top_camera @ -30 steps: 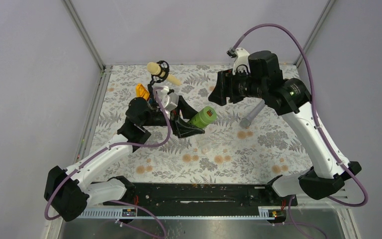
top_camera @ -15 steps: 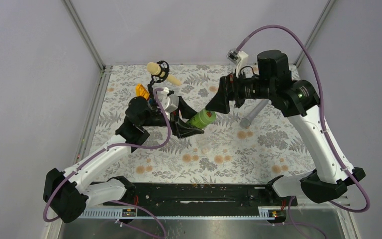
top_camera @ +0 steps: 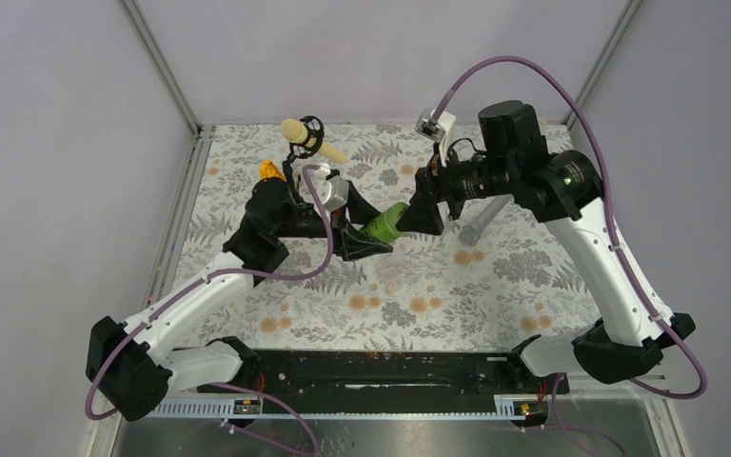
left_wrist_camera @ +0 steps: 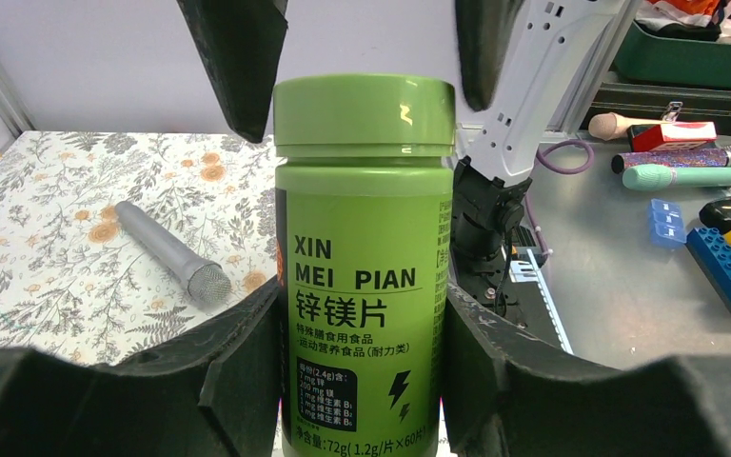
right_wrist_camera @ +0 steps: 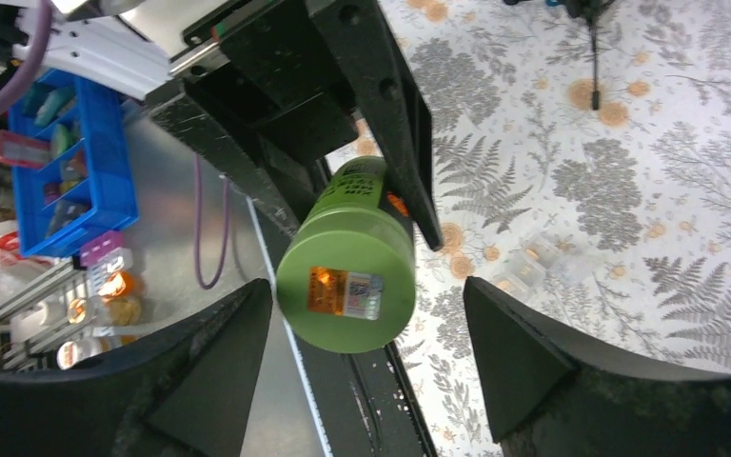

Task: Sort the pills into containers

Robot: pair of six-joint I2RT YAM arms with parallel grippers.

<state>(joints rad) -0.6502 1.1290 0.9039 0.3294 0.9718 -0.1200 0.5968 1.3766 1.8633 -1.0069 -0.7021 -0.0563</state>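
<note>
Two grippers meet above the middle of the floral mat (top_camera: 533,276). The left gripper (top_camera: 357,236) is clamped on the body of the green bottle (top_camera: 384,222). It holds the bottle off the mat, tilted, cap end up and toward the right arm. The label reads XIN MEI PIAN. The right gripper (top_camera: 419,205) has its jaws apart, one finger on either side of the green cap (right_wrist_camera: 347,286) and close beside it; the right wrist view shows a gap on one side. The cap is on. Small clear containers (right_wrist_camera: 522,274) sit on the mat below the bottle, faint against the pattern, number unclear. A grey microphone (top_camera: 483,219) lies on the mat under the right arm.
</note>
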